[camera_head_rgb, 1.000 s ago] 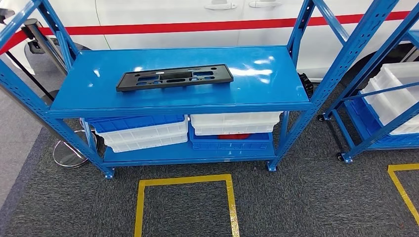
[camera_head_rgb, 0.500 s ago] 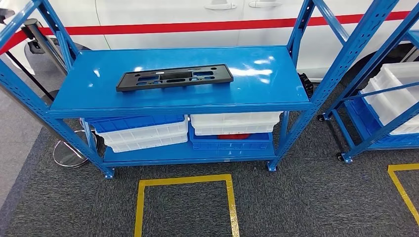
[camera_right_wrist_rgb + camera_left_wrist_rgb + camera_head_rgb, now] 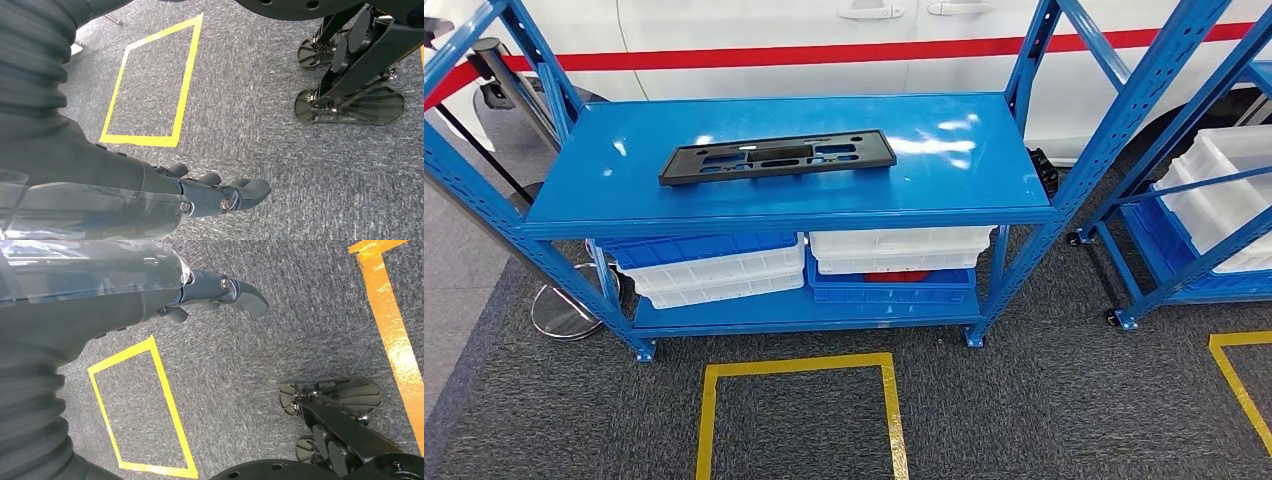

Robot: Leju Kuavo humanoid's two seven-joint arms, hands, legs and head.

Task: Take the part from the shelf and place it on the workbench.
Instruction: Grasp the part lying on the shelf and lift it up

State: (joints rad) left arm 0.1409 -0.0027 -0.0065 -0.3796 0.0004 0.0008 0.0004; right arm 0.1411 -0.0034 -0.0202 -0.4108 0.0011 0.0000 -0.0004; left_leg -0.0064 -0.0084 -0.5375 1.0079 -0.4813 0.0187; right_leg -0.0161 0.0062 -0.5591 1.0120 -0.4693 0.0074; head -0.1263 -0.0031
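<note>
Black part on shelf

Bright, even overhead light; white glare patches sit on the blue shelf top. Frames are sharp, with slight bending at the edges.

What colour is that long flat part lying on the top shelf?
Black. The part shows best in the head view, on the blue shelf.
</note>
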